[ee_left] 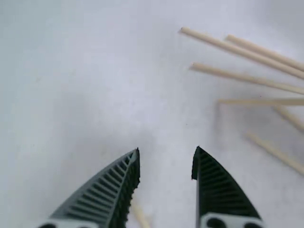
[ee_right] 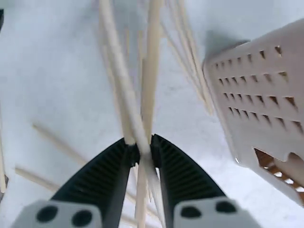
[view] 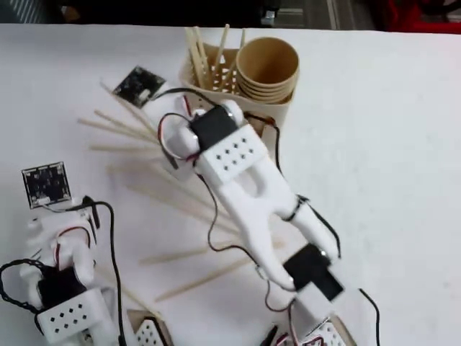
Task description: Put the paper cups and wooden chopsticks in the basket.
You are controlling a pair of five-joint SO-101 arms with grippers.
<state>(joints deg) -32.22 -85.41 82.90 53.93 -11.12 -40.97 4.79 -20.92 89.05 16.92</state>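
Observation:
A pale perforated basket (view: 277,109) stands at the back of the table, holding stacked paper cups (view: 268,65) and several upright wooden chopsticks (view: 205,58). My right gripper (ee_right: 142,142) is shut on a couple of chopsticks (ee_right: 152,71) just beside the basket (ee_right: 256,104), its arm (view: 238,173) stretching in from the front right. More loose chopsticks (view: 122,130) lie fanned over the table to the basket's left and toward the front (view: 202,277). At the front left, my left gripper (ee_left: 166,159) hangs open over bare table, with chopstick ends (ee_left: 247,78) lying off to one side.
Two small black boards (view: 138,85) (view: 47,182) show near the arms' wrists. Cables (view: 112,238) trail along both arms. The white table (view: 389,144) is bare to the right of the basket.

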